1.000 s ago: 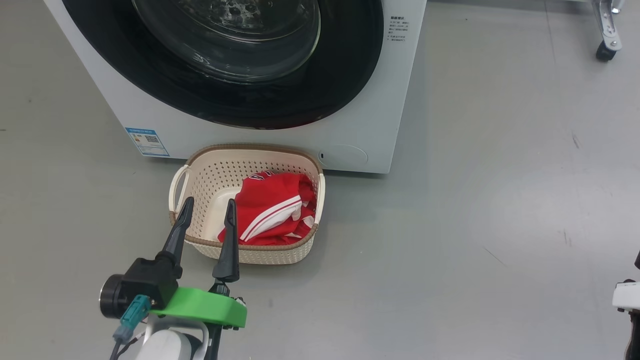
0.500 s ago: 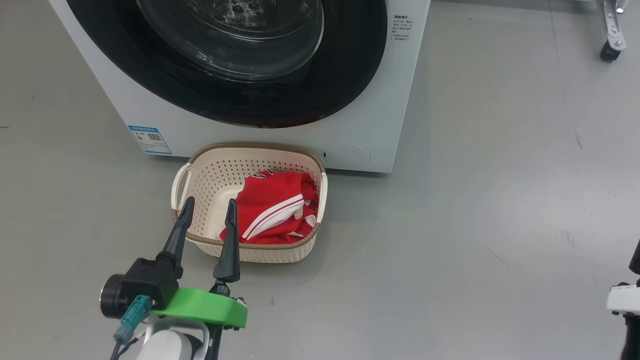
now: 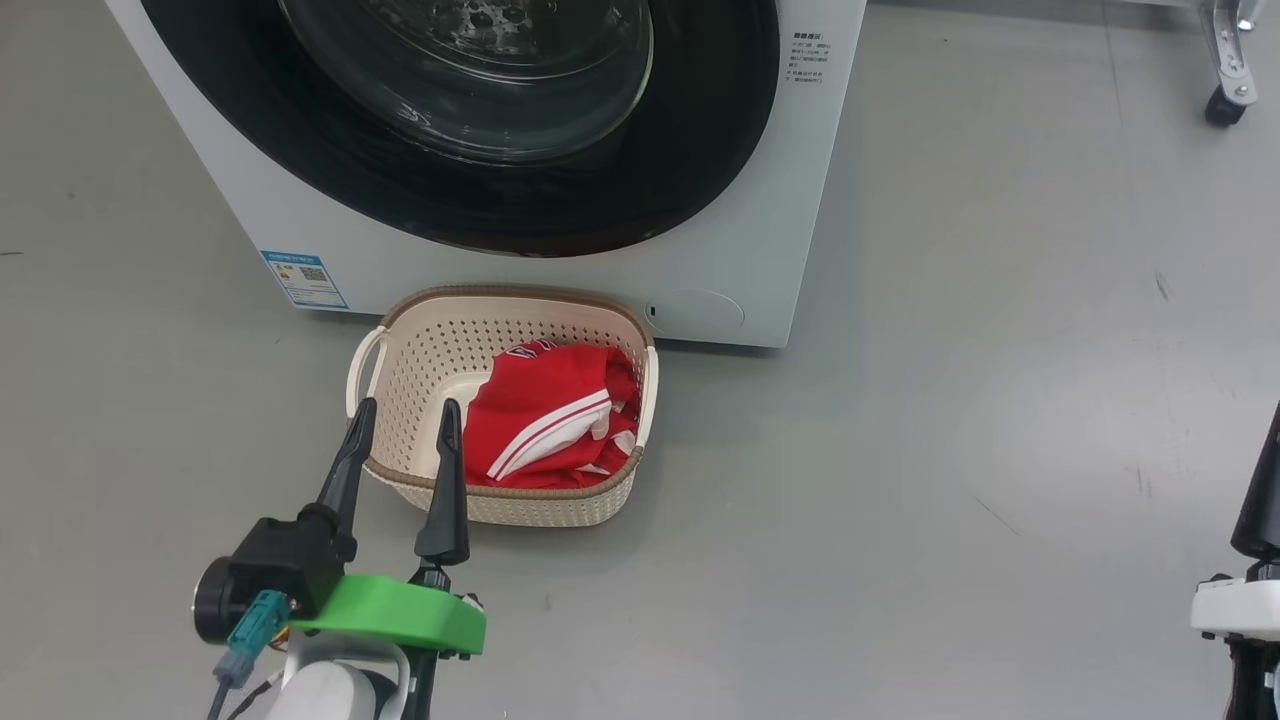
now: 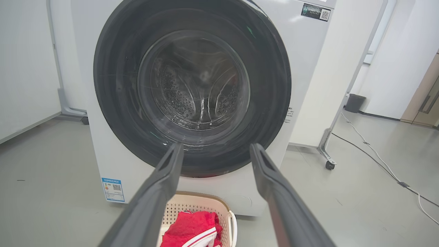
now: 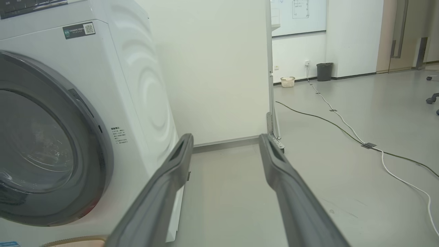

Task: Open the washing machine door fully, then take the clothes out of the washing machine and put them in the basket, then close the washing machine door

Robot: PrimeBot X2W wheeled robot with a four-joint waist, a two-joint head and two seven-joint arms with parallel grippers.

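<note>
The washing machine [image 3: 760,200] stands at the top of the head view. The washing machine door [image 3: 470,120], black-rimmed with a glass bowl, lies flat against its front, and through the glass the drum [image 4: 199,92] looks bare. On the floor just before it sits the basket [image 3: 420,345], with the red, white-striped clothes [image 3: 550,410] in its right half. My left gripper [image 3: 405,410] hangs open and empty over the basket's near left rim. My right gripper [image 5: 226,139] is also open and empty, off to the machine's right; one of its fingers [image 3: 1262,490] shows at the right edge.
A white panel [image 5: 219,68] on a wheeled stand [image 3: 1225,90] stands right of the machine. Cables [image 5: 343,127] run across the grey floor further right, with a dark bin [image 5: 324,71] by the far wall. Open floor lies right of the basket.
The head view has shifted a little. My left gripper has drawn slightly back and left from the basket. My right arm has risen further into the right edge.
</note>
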